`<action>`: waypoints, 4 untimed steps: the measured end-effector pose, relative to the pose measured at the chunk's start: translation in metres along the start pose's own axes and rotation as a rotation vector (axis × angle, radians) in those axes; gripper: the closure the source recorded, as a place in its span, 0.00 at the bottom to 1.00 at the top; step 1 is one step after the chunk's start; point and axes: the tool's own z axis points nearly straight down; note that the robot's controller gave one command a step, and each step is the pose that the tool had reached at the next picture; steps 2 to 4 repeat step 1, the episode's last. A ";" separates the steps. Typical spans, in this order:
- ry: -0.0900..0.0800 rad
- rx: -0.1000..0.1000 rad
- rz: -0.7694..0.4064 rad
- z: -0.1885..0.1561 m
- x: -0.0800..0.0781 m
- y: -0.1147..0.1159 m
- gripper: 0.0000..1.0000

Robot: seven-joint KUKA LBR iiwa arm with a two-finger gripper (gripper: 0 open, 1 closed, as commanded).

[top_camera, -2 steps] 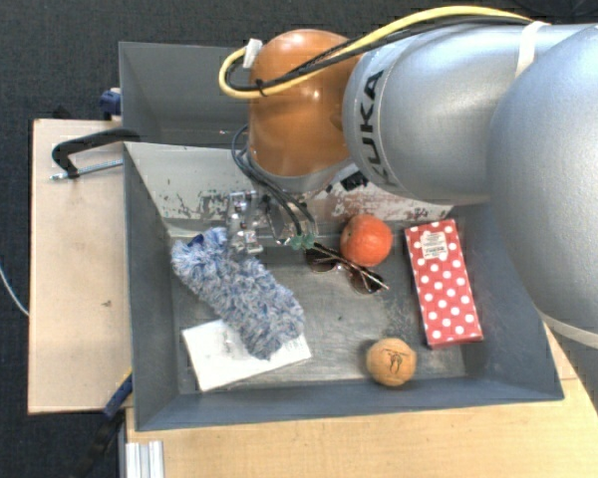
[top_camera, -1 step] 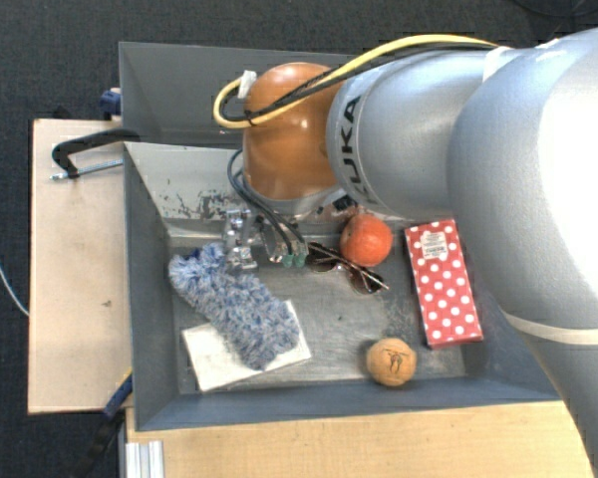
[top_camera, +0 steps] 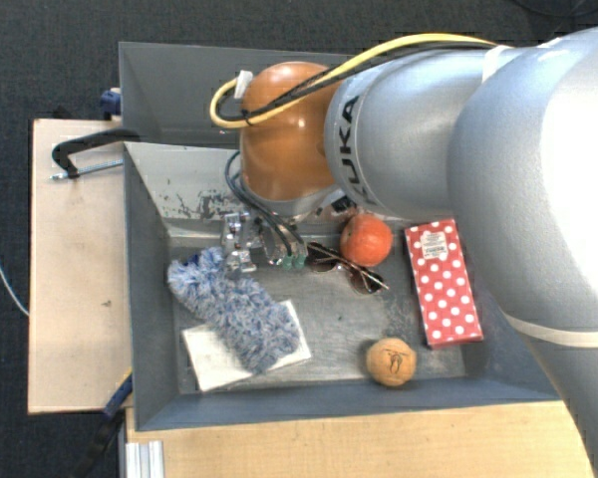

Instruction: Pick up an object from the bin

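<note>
My gripper (top_camera: 241,252) hangs below the orange wrist cover, low in the bin's left half. Its metal tips sit at the upper end of a fuzzy blue-grey knitted cloth (top_camera: 237,310), which lies slanted across a white card (top_camera: 214,358). Just right of the gripper lies a pair of dark sunglasses (top_camera: 351,266), and past them an orange ball (top_camera: 366,240).
A red box with white polka dots (top_camera: 443,282) lies along the bin's right side. A tan, walnut-like ball (top_camera: 391,361) rests near the front wall. The big grey arm covers the bin's upper right part.
</note>
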 end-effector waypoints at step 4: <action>-0.022 -0.002 0.005 -0.188 0.007 -0.009 1.00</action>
